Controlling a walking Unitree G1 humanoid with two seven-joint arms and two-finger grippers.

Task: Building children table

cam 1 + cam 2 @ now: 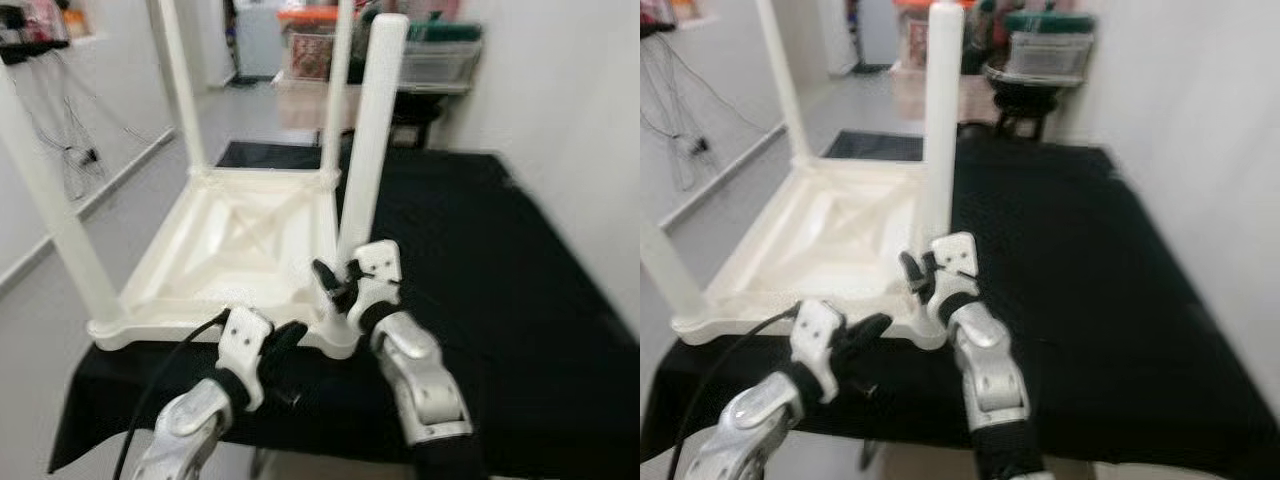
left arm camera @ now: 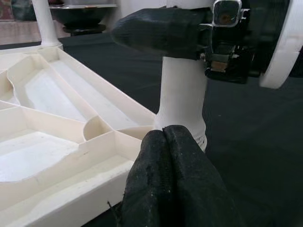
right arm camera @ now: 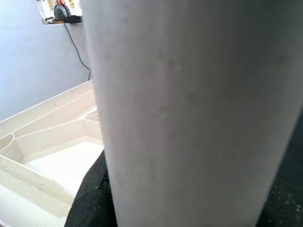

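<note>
A white children's table (image 1: 240,240) lies upside down on a black-covered surface (image 1: 500,300). Three legs stand up at its far left (image 1: 180,80), far right (image 1: 338,90) and near left (image 1: 50,210) corners. A fourth leg (image 1: 375,130) stands at the near right corner. My right gripper (image 1: 345,280) is shut on this leg (image 3: 189,109) just above its base. My left gripper (image 1: 290,340) sits lower, in front of that corner. Its fingertips (image 2: 165,142) are pressed together with nothing between them, close to the leg's foot (image 2: 182,99).
A white wall runs along the right. Storage bins (image 1: 430,50) and a dark round stand (image 1: 1025,95) crowd the back. Cables (image 1: 75,150) hang on the left wall above the grey floor (image 1: 130,200). The black surface right of the table is bare.
</note>
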